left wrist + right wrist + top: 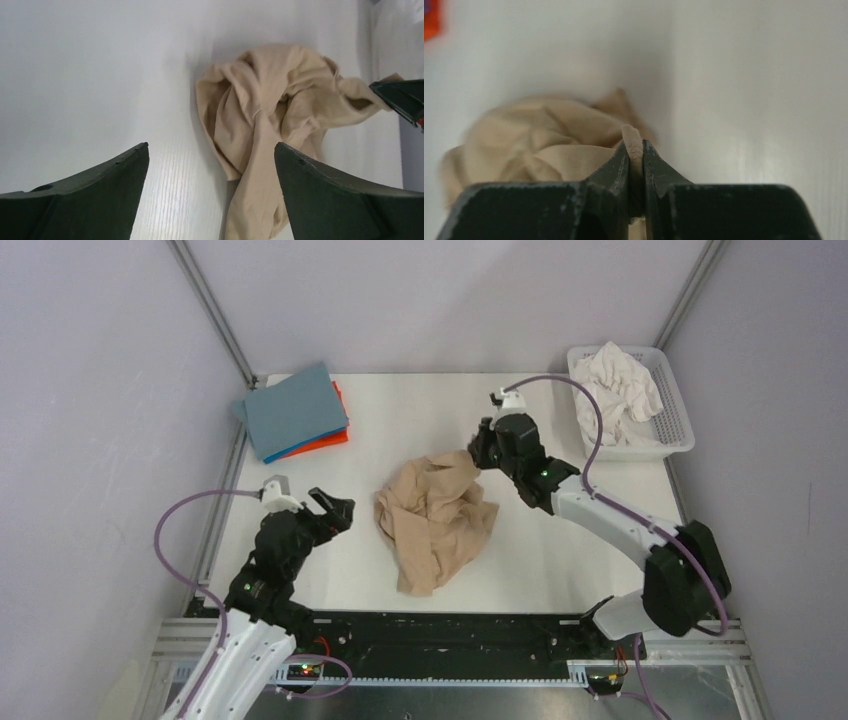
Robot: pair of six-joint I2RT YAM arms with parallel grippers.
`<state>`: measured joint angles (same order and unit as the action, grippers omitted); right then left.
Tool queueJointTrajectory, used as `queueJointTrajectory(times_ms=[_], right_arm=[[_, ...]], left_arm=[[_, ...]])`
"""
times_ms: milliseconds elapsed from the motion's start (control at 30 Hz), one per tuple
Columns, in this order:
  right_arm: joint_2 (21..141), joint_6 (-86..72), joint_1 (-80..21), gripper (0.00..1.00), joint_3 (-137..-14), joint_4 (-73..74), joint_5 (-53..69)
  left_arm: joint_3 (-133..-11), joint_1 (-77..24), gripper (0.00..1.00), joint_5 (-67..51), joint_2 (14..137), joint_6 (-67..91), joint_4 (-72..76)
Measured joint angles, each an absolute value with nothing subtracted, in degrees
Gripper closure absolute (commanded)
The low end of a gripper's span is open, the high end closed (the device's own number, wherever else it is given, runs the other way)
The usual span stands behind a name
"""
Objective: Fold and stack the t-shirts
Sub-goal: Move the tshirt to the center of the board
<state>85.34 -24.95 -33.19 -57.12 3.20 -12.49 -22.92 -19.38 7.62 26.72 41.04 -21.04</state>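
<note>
On the table (560,570), right end effector (478,454) pinches the tan t-shirt (436,520); left end effector (334,507) gapes wide.

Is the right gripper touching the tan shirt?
Touching. Right wrist view: the right gripper pinches a fold of the tan shirt between its closed jaws.

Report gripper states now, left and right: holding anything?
Left gripper: open, empty, just short of the tan t-shirt.
Right gripper: shut on an edge of the tan t-shirt.
</note>
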Motion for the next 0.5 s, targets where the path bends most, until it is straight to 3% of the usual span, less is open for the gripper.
queueJointTrajectory(times_ms=[100,133,233,333,400,500], right_arm=[[87.9,-28.95,-30.44,0.86,-54.37,6.02,-15.2],[87.9,-30.04,-29.56,0.72,-53.49,7.01,-16.1],[86.98,-32.08,-28.21,0.52,-52.4,9.32,-18.22],[83.0,-33.12,-28.05,0.2,-51.2,11.81,-19.46],[78.26,-32.97,-28.05,0.13,-50.33,13.5,-20.1],[70.39,-31.88,-28.05,0.1,-49.3,15.25,-20.1]], left_arm=[[-22.72,-20.84,0.02,5.26,31.59,41.3,-21.1],[-22.61,-21.96,0.02,4.8,32.62,41.5,-21.06],[-22.44,-28.42,0.02,3.84,36.42,41.6,-21.02],[-22.44,-36.62,0.02,3.92,40.16,41.78,-20.62],[-22.44,-42.15,0.02,4.32,42.37,42.52,-20.49],[-22.41,-49.5,0.02,5.91,45.6,44.25,-20.21]])
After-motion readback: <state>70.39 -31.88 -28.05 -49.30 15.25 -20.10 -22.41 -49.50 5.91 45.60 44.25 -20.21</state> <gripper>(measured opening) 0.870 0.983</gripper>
